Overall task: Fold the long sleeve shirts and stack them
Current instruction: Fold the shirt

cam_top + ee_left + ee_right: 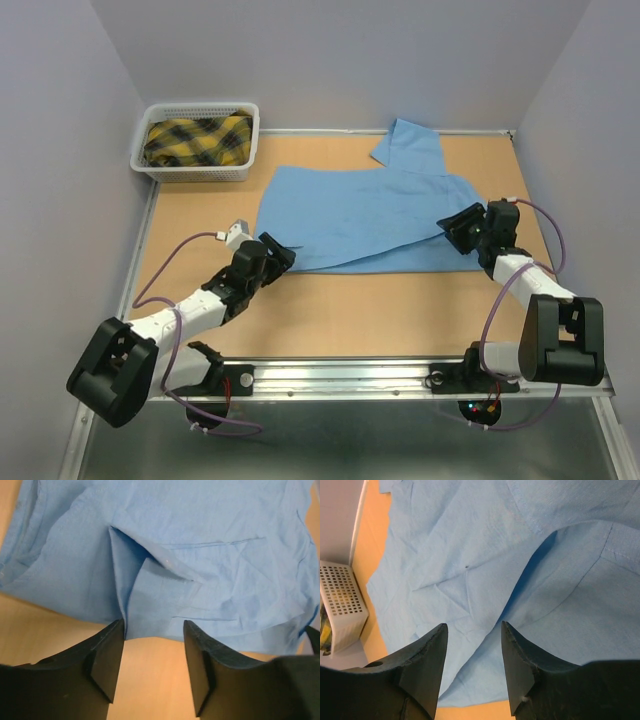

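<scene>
Light blue long sleeve shirt [370, 215] lies flat and partly folded at the centre of the tabletop [400, 310]. Left hand [278, 250] is at its near-left corner, fingers spread, gripping nothing. Right hand [458, 228] is at its right edge, fingers spread over the cloth. White basket [195, 172], far left, holds a yellow plaid garment [195, 140].

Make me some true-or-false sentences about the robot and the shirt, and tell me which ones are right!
1. The blue shirt lies on the table. True.
2. The basket is empty. False: a yellow plaid cloth is inside it.
3. The left hand is open. True.
4. The right hand is squeezing the shirt. False: it is open over the shirt and holds nothing.
</scene>
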Controlling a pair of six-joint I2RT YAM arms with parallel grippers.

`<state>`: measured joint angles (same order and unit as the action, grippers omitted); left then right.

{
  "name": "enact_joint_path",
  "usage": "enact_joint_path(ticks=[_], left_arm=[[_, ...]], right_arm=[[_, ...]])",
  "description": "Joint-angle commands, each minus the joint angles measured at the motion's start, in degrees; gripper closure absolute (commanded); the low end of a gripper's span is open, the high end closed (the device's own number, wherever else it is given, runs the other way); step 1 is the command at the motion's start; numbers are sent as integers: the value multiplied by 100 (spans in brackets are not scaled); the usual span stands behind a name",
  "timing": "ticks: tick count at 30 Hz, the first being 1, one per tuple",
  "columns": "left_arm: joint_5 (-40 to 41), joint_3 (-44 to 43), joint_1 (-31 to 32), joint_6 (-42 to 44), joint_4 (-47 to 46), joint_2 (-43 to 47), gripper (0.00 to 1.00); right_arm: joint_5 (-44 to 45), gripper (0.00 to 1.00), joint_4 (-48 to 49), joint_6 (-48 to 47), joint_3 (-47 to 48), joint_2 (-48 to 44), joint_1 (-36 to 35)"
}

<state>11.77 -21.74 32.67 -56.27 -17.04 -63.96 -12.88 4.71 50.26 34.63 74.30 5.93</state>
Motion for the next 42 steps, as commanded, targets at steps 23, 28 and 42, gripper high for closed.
enact_joint_path(ticks=[23, 28, 42], left_arm=[[-403, -2317, -823, 503, 1923, -1821, 35], [-465, -2318, -823, 477, 1941, -2094, 42], [-325, -2502, -823, 652, 2029, -2182, 86]], right_arm=[[58, 47, -234, -737, 96, -496, 31], [58, 47, -243, -754, 88, -478, 31], [208, 47, -286, -474, -71, -268, 57]])
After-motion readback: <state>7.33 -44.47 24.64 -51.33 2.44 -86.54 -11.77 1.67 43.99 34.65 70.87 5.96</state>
